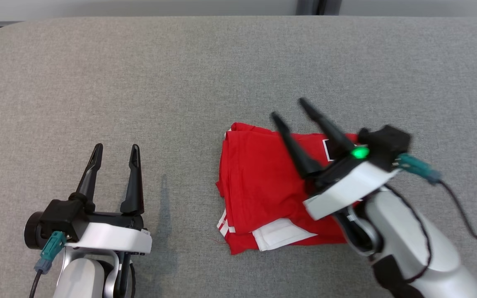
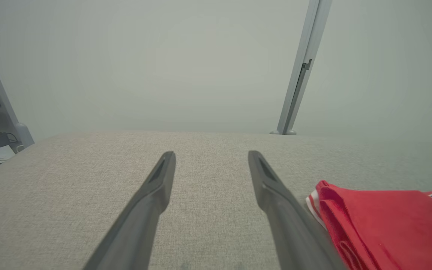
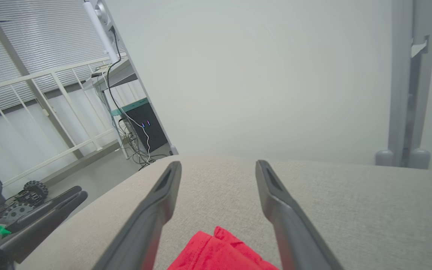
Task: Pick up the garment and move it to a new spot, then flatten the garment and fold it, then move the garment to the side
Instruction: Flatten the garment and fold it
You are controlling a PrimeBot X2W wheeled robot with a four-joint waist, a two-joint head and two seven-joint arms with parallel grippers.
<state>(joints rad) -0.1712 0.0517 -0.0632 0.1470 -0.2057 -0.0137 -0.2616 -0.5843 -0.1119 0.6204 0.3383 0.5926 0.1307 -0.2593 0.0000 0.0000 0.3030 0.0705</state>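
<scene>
Red shirt (image 1: 271, 194) lay folded in a compact block, right of centre on the table, towards the near edge. Fold looked done. Judged that only the shift to the side was left, if this spot wasn't already it. Over the shirt hung the right gripper (image 1: 288, 108), fingers wide, holding nothing. Well apart to the left sat the left gripper (image 1: 116, 147), fingers wide, empty. The table (image 1: 180, 74) was covered in grey woven fabric. Beyond it were a pale wall, a metal post (image 2: 298, 75), a white railing (image 3: 43, 97) and a black cabinet (image 3: 150, 127) with cables.
</scene>
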